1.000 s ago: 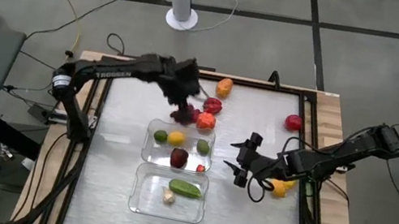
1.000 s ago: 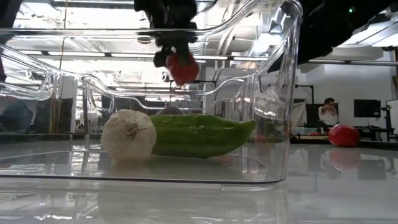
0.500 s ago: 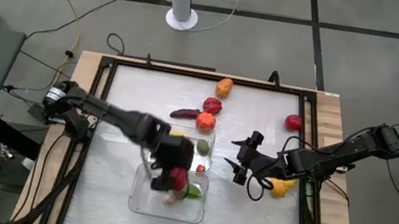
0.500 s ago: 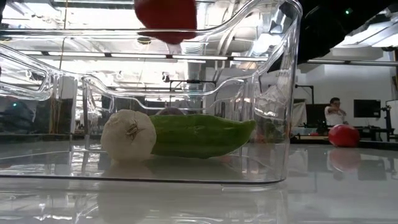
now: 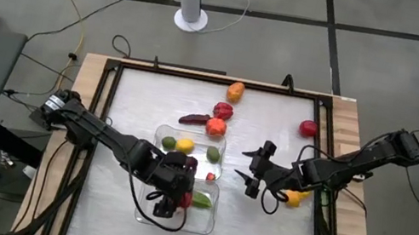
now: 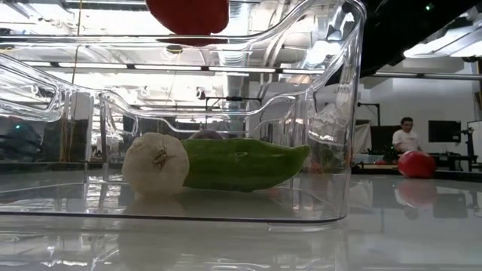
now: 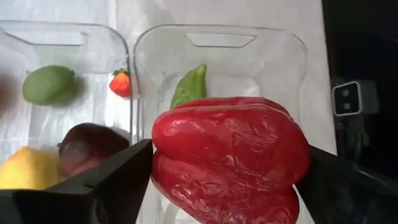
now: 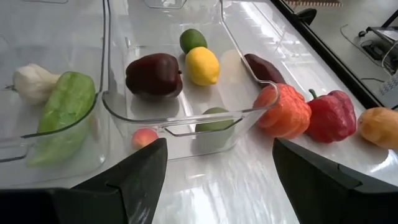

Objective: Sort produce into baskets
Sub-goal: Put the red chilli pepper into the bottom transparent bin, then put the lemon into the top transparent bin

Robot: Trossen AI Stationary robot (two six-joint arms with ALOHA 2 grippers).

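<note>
The left pincer (image 7: pixel 224 186) is hanging over the near basket (image 5: pixel 143 210), fingers spread wide either side of the red pepper (image 7: pixel 229 155), probably letting go, having swung over from the far produce, while the right pincer (image 8: pixel 211 186) is waiting open beside the far basket (image 8: pixel 186 121).

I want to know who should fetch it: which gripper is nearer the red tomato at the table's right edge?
The right. The right gripper sits beside the baskets, a short way from the red tomato; the left gripper, carrying a red pepper, hangs over the near basket.
</note>
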